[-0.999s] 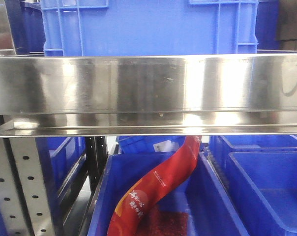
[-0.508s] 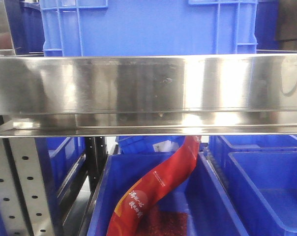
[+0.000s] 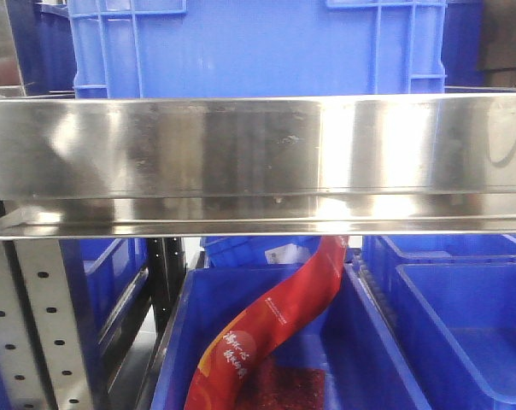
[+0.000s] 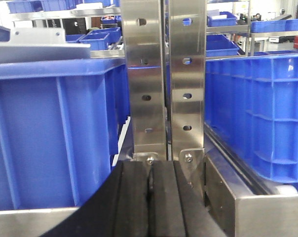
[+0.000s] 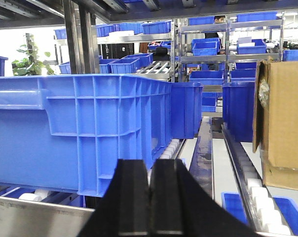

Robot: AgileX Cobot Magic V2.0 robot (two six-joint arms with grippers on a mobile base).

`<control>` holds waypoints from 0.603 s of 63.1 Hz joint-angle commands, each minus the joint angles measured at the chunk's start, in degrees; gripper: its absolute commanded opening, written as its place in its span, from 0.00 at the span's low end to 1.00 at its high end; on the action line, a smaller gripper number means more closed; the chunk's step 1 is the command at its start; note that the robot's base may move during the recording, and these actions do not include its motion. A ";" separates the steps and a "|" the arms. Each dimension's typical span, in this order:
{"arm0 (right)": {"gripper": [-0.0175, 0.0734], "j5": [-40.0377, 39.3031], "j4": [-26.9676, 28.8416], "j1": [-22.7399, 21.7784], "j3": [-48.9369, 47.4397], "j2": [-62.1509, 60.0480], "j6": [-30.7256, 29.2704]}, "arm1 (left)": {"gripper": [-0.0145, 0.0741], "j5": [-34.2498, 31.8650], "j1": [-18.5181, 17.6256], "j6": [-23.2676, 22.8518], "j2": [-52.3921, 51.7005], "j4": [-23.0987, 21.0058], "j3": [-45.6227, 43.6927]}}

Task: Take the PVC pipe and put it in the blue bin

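No PVC pipe shows in any view. A large blue bin (image 3: pixel 258 47) sits on the steel shelf (image 3: pixel 258 154) in the front view; lower blue bins (image 3: pixel 463 333) stand below it. My left gripper (image 4: pixel 150 170) is shut with nothing between its black fingers, in front of two perforated steel uprights (image 4: pixel 164 74), with a blue bin (image 4: pixel 50 133) at its left and another (image 4: pixel 257 113) at its right. My right gripper (image 5: pixel 150 170) is shut and empty, facing the side of a blue bin (image 5: pixel 85 128) on rollers.
A red printed bag (image 3: pixel 275 325) hangs into the lower middle bin (image 3: pixel 181 342). A cardboard box (image 5: pixel 282 123) stands at the right on the roller track (image 5: pixel 257 192). More blue bins (image 5: pixel 208 49) fill the far racks. A perforated post (image 3: pixel 36 333) is lower left.
Only the reflections on the steel shelf front have shifted slightly; the bins and the red bag stay put.
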 commanded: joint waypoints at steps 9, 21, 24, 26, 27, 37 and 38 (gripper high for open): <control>0.02 -0.60 0.08 -0.28 0.09 -0.26 -0.37 | 0.04 -0.70 0.31 -0.33 -2.51 -0.32 1.25; 0.02 -0.60 0.08 -0.28 0.09 -0.26 -0.37 | 0.04 -0.70 0.31 -0.33 -2.51 -0.32 1.25; 0.02 -0.60 0.08 -0.28 0.09 -0.26 -0.37 | 0.04 -0.70 0.31 -0.33 -2.51 -0.32 1.25; 0.02 -0.60 0.08 -0.28 0.09 -0.26 -0.37 | 0.04 -0.81 0.31 -0.33 -2.51 0.05 1.25; 0.02 -0.60 0.08 -0.28 0.09 -0.26 -0.37 | 0.04 -0.81 0.31 -0.33 -2.51 0.35 1.25; 0.02 -0.60 0.08 -0.28 0.09 -0.26 -0.37 | 0.04 -1.47 0.31 -0.33 -2.51 0.35 2.99; 0.02 -0.60 0.08 -0.28 0.09 -0.26 -0.37 | 0.04 -2.14 0.31 -0.33 -2.51 0.35 3.59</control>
